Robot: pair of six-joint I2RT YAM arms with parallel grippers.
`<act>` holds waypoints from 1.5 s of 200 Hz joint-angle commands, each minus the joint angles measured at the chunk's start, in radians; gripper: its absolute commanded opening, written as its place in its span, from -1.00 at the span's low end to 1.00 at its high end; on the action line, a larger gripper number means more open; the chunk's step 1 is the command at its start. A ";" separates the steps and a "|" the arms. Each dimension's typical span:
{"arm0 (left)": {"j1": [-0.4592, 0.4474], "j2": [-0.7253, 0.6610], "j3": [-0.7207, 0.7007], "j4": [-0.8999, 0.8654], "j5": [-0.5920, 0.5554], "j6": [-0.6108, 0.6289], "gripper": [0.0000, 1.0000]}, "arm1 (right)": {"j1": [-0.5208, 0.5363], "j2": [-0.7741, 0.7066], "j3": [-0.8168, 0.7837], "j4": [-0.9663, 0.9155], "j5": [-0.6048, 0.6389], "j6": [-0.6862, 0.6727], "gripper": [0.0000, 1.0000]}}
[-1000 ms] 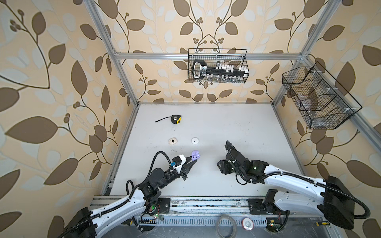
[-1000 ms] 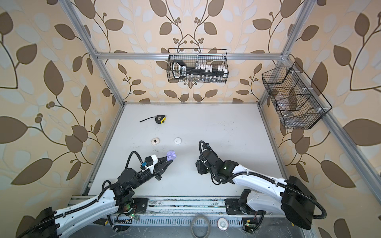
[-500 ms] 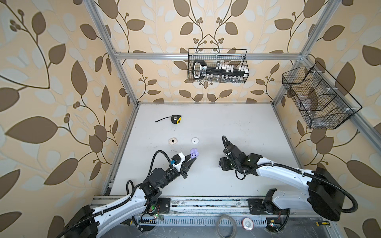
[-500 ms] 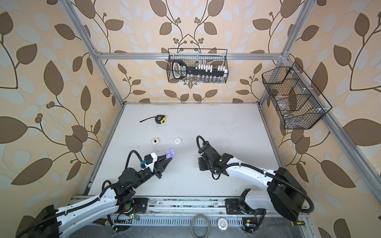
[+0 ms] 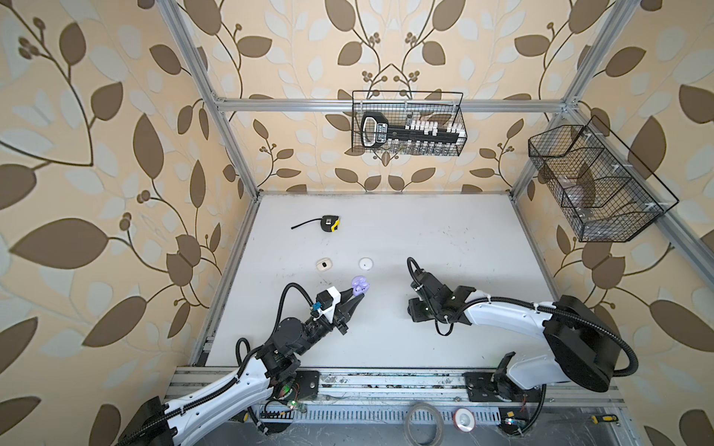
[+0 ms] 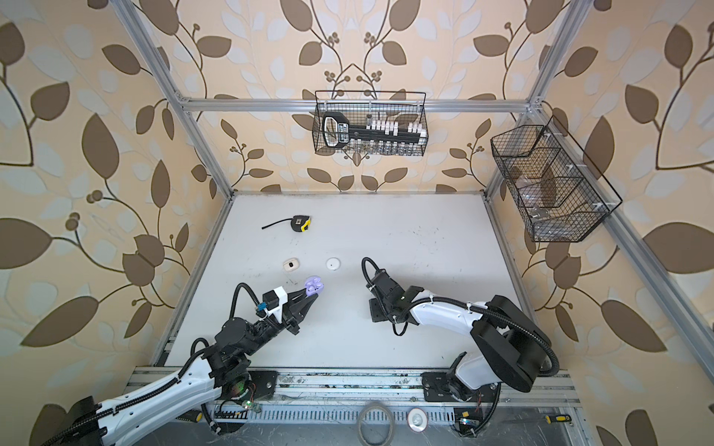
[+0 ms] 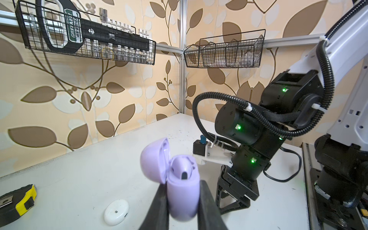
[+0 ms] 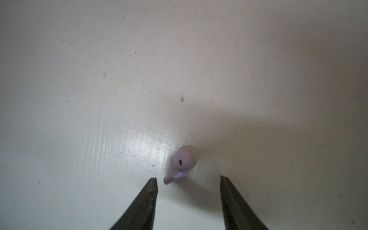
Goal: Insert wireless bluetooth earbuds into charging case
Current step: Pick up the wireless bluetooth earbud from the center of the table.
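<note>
Lilac earbud (image 8: 182, 160) lies on the counter (image 8: 99, 79) just ahead of the right pincer (image 8: 188, 178), between its parted, empty fingertips (image 8: 147, 199), that arm's wrist bent straight down, while farther off the left pincer (image 7: 182, 182), its arm stretched forward, clamps the open lilac charging case (image 7: 184, 201).

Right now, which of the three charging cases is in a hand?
The lilac case, pinched in the left hand with its lid flipped open. The cream case and white case lie loose on the table.

tape measure (image 7: 15, 204) cut by edge, lilac earbud (image 8: 181, 161) slightly blurred
</note>
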 commanded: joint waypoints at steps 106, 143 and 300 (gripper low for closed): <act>-0.002 -0.003 0.023 0.034 -0.009 0.015 -1.00 | 0.092 0.148 0.107 -0.063 0.118 -0.011 -0.28; -0.002 -0.004 0.024 0.035 -0.006 0.012 -1.00 | 0.102 0.162 0.121 -0.071 0.129 -0.015 -0.29; -0.002 -0.027 0.024 0.020 -0.008 0.008 -1.00 | 0.146 0.216 0.153 -0.098 0.145 -0.018 -0.44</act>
